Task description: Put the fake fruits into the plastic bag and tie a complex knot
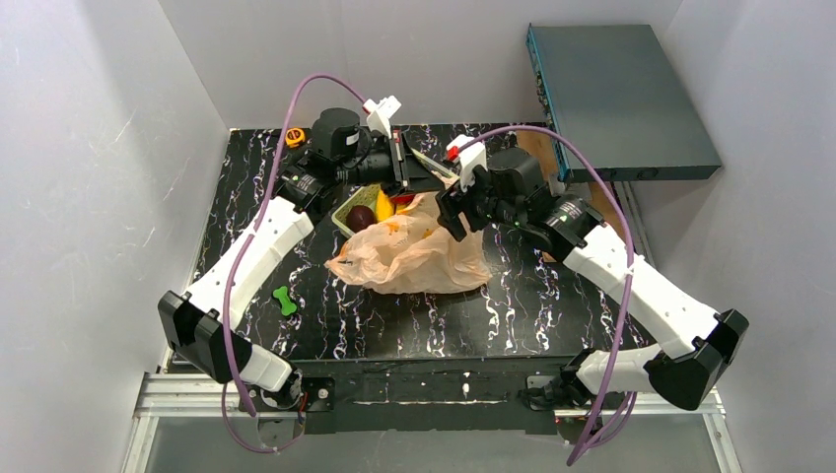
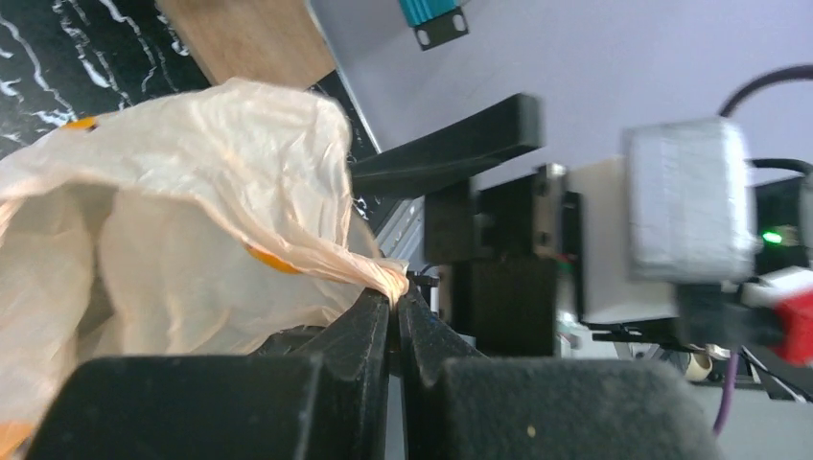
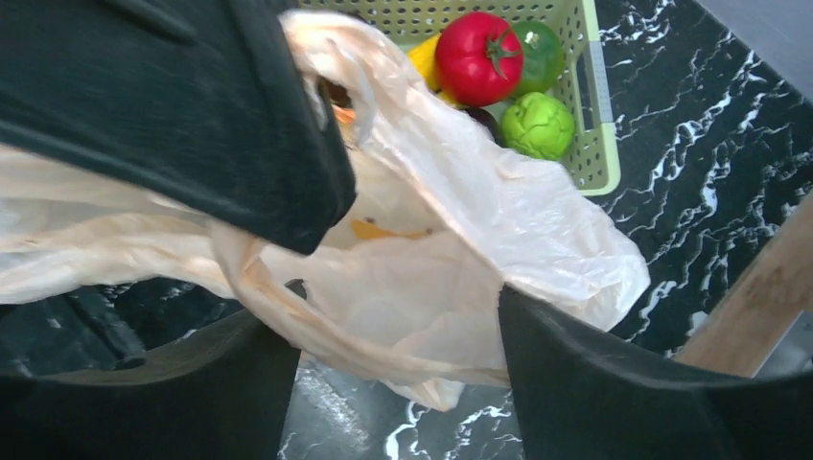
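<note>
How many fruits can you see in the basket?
6 in the basket: red one, dark green one right of it, light green one below, yellow one left, dark one by the bag, another dark one left of the yellow one. The bag may hide more.

Basket (image 3: 602, 125) partly behind plastic bag (image 3: 537, 225).

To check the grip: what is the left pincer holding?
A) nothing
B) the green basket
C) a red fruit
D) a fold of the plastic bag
D: the left wrist view shows the left pincer shut on a pinched fold of the plastic bag.
</note>
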{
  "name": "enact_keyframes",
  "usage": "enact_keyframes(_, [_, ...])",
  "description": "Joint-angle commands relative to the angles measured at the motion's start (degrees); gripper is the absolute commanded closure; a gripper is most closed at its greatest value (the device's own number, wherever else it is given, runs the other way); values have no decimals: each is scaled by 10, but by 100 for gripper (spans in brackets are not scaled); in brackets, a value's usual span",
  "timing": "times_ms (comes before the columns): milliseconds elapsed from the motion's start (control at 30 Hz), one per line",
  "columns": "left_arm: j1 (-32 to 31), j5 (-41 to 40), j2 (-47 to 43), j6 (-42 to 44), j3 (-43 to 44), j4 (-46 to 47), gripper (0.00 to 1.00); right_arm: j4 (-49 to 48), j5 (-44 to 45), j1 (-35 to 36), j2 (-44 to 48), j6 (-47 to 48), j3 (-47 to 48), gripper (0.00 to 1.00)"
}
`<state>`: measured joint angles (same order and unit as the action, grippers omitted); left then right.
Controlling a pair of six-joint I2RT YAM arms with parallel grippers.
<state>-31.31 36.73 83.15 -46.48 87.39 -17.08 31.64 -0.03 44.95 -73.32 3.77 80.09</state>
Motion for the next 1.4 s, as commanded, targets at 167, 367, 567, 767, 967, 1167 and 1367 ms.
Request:
enact_keyframes(167, [-1,55,-77,99,12,-34,58,-87,-19,1,50,20,-52,99])
enact_keyframes(367, [111,35,-175,253,-66,-115,34,-96,-67,0,95,18,-75,99])
enact_keyframes(567, [64,92,-204,434,-147,-143,71,-117,-93,1,124,11,-91,99])
enact_keyframes(767, [-36,8,-102,463,-141,-158,90,-112,-101,-1,133,-7,-96,99])
enact_keyframes(967, [-58,-185,-54,538,-198,-190,97,-35,-95,-48,166,-44,-76,99])
enact_keyframes(1167, [9,-256,-130,655,-306,-209,79,91,-117,-125,231,-63,-74,99])
enact_keyframes(1367, [54,-146,-160,759,-334,-220,17,120,-139,-138,267,-55,-124,99])
